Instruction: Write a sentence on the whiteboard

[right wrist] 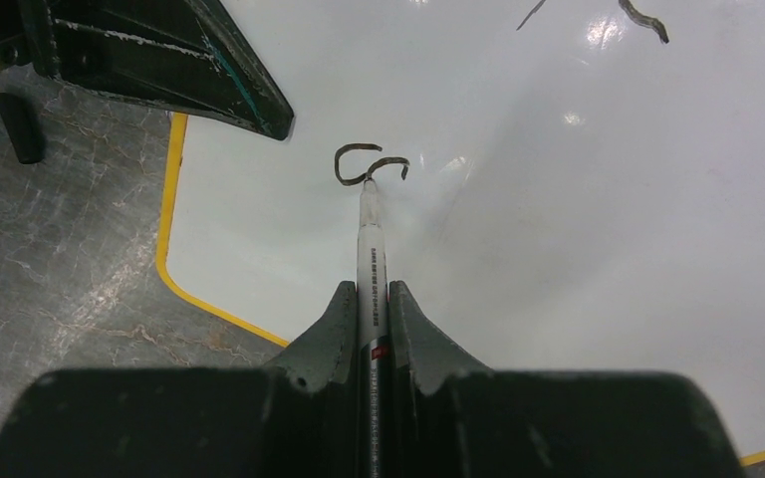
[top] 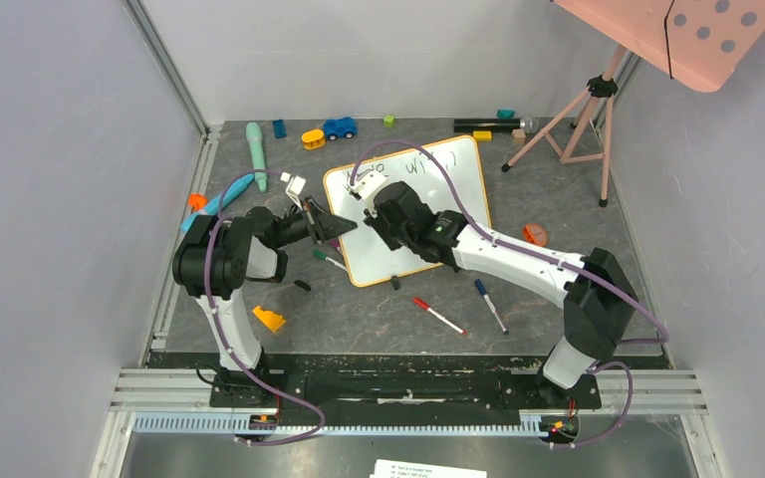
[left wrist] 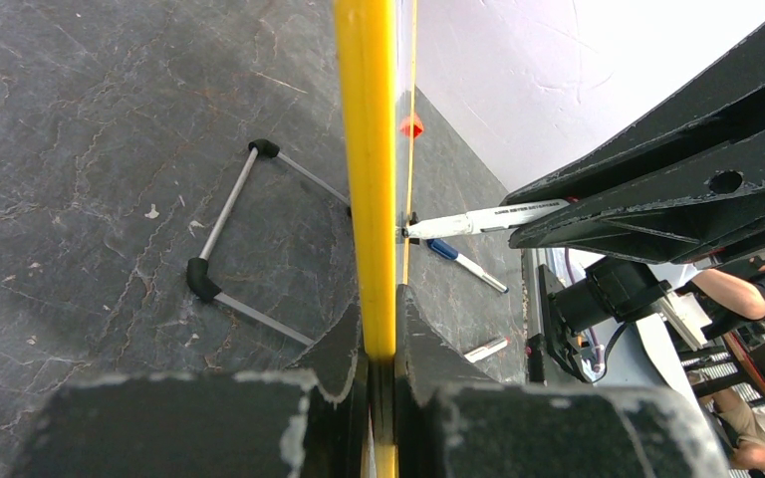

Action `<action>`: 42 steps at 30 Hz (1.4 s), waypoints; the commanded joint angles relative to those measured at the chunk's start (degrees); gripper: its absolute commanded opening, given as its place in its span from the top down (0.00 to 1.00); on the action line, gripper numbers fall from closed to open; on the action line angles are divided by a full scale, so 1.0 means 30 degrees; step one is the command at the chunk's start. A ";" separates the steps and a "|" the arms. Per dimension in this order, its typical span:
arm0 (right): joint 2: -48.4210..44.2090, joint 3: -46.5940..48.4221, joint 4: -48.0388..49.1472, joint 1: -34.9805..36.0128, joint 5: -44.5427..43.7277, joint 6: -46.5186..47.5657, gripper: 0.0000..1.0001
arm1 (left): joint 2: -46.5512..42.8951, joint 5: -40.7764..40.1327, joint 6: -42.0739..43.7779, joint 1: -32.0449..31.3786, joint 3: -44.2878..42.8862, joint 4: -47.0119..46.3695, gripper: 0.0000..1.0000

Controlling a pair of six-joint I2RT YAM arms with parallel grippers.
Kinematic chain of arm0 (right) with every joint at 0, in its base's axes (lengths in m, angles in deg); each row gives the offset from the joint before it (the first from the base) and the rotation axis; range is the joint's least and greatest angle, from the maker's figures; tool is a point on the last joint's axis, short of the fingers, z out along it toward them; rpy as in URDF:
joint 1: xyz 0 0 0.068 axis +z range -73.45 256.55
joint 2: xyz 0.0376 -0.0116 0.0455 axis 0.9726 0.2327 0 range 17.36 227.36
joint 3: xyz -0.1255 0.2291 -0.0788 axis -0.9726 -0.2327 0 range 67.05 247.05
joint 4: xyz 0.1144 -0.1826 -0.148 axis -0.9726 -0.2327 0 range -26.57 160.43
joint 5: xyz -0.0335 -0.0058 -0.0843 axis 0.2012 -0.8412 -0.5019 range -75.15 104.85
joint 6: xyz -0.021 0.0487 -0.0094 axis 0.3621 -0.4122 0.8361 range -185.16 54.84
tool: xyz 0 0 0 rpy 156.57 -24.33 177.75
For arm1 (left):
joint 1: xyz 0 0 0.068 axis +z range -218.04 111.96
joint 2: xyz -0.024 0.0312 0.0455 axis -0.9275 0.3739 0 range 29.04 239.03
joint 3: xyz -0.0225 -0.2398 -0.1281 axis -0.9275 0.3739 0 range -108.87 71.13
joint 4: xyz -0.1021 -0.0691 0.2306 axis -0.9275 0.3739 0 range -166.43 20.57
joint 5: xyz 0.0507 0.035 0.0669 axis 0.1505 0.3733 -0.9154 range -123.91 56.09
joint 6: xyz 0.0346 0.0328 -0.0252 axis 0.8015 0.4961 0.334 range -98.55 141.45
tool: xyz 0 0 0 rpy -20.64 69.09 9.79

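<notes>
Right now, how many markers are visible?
5: white marker in the right gripper, touching the orange-framed whiteboard; green-capped marker, purple-capped marker by its left edge; red-capped marker, blue-capped marker off its near edge. Others possibly hidden.

Of the sentence (right wrist: 369, 167) on the whiteboard (right wrist: 578, 259) only a few letters read clearly; small print on the marker (right wrist: 372, 269) is too blurred.

A blue toy car (top: 339, 127), a yellow oval plastic ring (top: 313, 138) and a small green cube (top: 388, 120) lie along the far edge of the dark stone-patterned table (top: 379, 324). A red-capped white marker (top: 439, 317) and a blue-capped white marker (top: 491, 307) lie apart towards its near edge, and a yellow plastic wedge (top: 268, 319) sits towards the near left corner. A pink three-legged stand (top: 583, 115) occupies the far right corner.
</notes>
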 commanded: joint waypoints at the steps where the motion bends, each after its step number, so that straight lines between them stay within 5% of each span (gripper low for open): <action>1: -0.0547 -0.0083 -0.0285 -0.0100 -0.1140 -0.0034 1.00 | 0.0161 -0.1101 0.3623 0.0073 0.0329 -0.0969 0.98; 13: -0.0418 0.0263 -0.0505 -0.0132 -0.2494 -0.0240 1.00 | 0.0159 -0.1102 0.3632 0.0076 0.0318 -0.0969 0.98; 42: 0.0387 0.1447 0.0804 -0.0198 -0.0652 0.0287 1.00 | 0.0187 -0.1014 0.3665 0.0060 0.0217 -0.0969 0.98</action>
